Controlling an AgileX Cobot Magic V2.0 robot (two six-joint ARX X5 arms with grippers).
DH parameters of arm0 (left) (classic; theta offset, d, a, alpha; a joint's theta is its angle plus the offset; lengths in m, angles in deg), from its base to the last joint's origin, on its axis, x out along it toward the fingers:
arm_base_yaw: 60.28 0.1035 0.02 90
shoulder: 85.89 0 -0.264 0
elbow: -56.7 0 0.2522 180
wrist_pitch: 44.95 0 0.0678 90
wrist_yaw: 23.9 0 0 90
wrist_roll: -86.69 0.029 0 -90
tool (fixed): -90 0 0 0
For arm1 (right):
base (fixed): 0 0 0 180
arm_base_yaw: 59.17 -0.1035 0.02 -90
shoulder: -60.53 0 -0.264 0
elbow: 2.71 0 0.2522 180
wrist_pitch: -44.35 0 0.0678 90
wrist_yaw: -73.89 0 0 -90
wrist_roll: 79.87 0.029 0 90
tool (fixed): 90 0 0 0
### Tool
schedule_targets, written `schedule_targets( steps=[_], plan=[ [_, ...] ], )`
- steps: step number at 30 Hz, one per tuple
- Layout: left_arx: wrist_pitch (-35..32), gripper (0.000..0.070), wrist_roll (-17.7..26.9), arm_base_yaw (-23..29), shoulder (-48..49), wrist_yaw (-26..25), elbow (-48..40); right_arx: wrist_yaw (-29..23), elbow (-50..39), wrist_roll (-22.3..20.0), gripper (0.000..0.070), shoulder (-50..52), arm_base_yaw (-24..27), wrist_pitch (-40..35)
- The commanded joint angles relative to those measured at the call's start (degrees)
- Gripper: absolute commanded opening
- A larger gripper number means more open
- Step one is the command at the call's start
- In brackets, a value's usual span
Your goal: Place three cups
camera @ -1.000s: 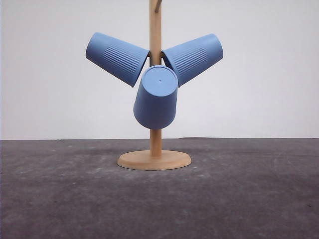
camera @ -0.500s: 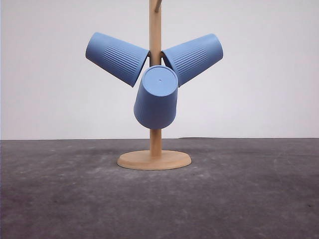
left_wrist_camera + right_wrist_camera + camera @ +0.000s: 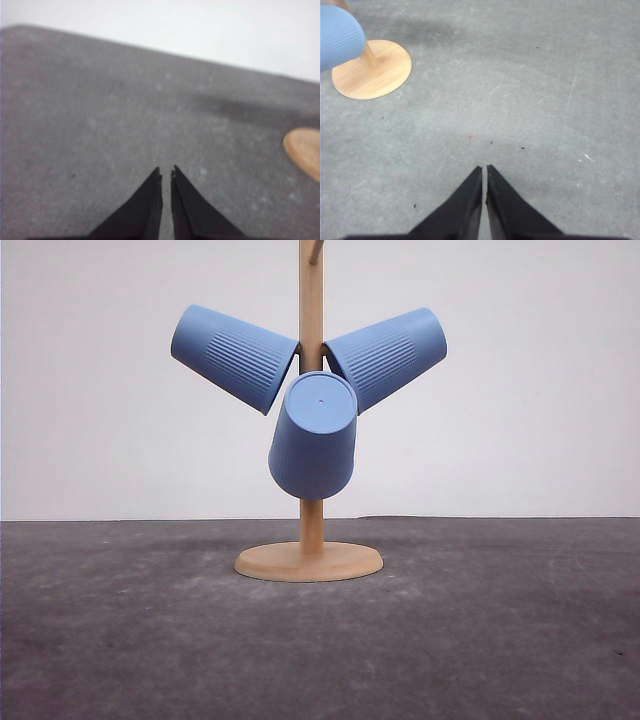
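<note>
**Three cups on the rack, both arms clear**

Across the last second almost nothing changed in the front view. The three cups hung where they had been a second before, with no swing or slip that could be made out, and the stand had not shifted on the tabletop. That stillness read as a settled result: by the look of it the placing was done, or all but done, with nothing left loose to carry.

The left cup sat tilted on the wooden stand, its base up and out to the left, its mouth toward the pole. The right cup mirrored it on the other side. The front cup hung lower, its flat base turned toward the camera and hiding part of the pole. The two upper cups' rims lay close against the pole; whether they touched the front cup could not be told. The pegs themselves were hidden inside the cups. The stand's round foot rested flat on the tabletop.

The left end effector hovered over bare tabletop with its fingers drawn nearly together, a thin slit between the tips, holding nothing and touching nothing; the stand's foot lay off to one side. The right end effector was likewise closed to a hairline gap, empty, above the tabletop and well apart from the foot and a cup's ribbed side.
</note>
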Motion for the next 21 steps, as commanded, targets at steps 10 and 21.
schedule_targets(
  steps=[10,21],
  plan=[
    [0.3,0.0012,0.9,-0.1,0.1,-0.6,-0.8,0.0,0.5,0.4,0.0012,-0.1,-0.1,-0.6],
    [0.3,0.0012,0.9,-0.1,0.1,-0.6,-0.8,0.0,0.5,0.4,0.0012,-0.1,-0.1,-0.6]
  ],
)
